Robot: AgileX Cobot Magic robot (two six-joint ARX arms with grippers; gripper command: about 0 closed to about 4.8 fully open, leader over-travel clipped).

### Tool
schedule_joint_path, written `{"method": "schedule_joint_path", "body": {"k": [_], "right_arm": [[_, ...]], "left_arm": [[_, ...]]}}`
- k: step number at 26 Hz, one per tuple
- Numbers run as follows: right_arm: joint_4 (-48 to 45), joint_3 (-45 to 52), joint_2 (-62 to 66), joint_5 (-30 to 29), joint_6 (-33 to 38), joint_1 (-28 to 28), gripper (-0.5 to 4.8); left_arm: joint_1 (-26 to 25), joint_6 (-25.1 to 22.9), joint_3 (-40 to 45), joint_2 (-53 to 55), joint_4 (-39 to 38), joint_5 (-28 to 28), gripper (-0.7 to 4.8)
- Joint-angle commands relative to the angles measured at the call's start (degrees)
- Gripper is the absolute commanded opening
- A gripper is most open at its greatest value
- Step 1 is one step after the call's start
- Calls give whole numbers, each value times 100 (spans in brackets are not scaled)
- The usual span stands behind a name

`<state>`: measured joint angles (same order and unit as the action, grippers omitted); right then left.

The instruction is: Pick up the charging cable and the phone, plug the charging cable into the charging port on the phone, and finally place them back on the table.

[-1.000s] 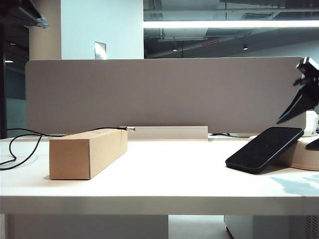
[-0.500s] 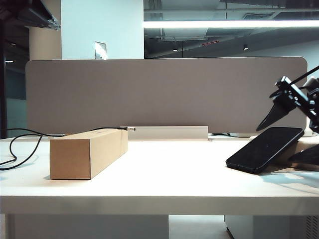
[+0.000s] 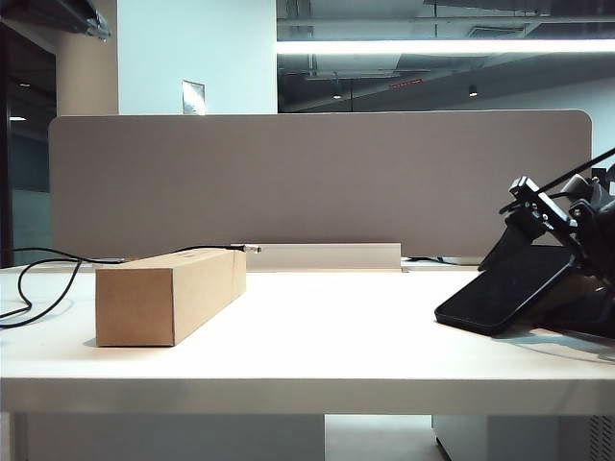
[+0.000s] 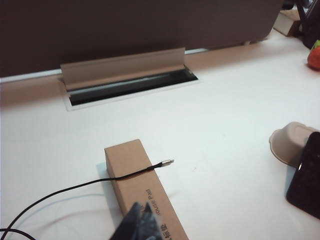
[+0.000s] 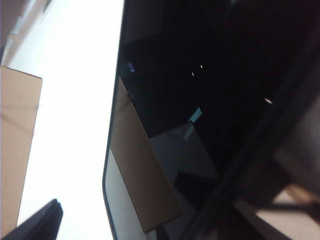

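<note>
The phone is a glossy black slab leaning tilted on a cream tray at the table's right. My right gripper stands open, one finger above the phone and one below it. In the right wrist view the phone's dark screen fills most of the picture, and one fingertip shows beside its edge. The charging cable runs from the left over a cardboard box; its silvery plug tip pokes past the box. My left gripper hangs shut and empty high above the box. The charging port does not show.
A grey-beige divider panel closes the back of the white table. A metal cable slot with a raised flap lies before it. A small red thing sits at the far right. Part of the left arm shows high at the left.
My right gripper has come down from high on the right and now straddles the phone with open jaws. The phone, box and cable have not moved.
</note>
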<state>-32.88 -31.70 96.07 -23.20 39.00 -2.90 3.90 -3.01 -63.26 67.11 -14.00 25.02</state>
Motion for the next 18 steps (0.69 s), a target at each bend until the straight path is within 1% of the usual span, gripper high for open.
{"method": "schedule_joint_path", "body": {"k": [1, 14, 15, 16, 18], "right_arm": [[-66, 4, 142, 17, 2, 0, 431], [-413, -66, 557, 162, 46, -81, 415], [-455, -66, 603, 177, 44, -144, 381], [-468, -66, 632, 192, 42, -188, 316], [-487, -66, 660, 229, 44, -245, 251]], "left_arm": [[0, -20, -92, -17, 33, 7, -6], [0, -20, -92, -17, 35, 4, -6], [0, -22, -92, -20, 35, 4, -6], [0, -22, -92, -20, 35, 2, -6], [0, -22, -94, -20, 37, 4, -6]]}}
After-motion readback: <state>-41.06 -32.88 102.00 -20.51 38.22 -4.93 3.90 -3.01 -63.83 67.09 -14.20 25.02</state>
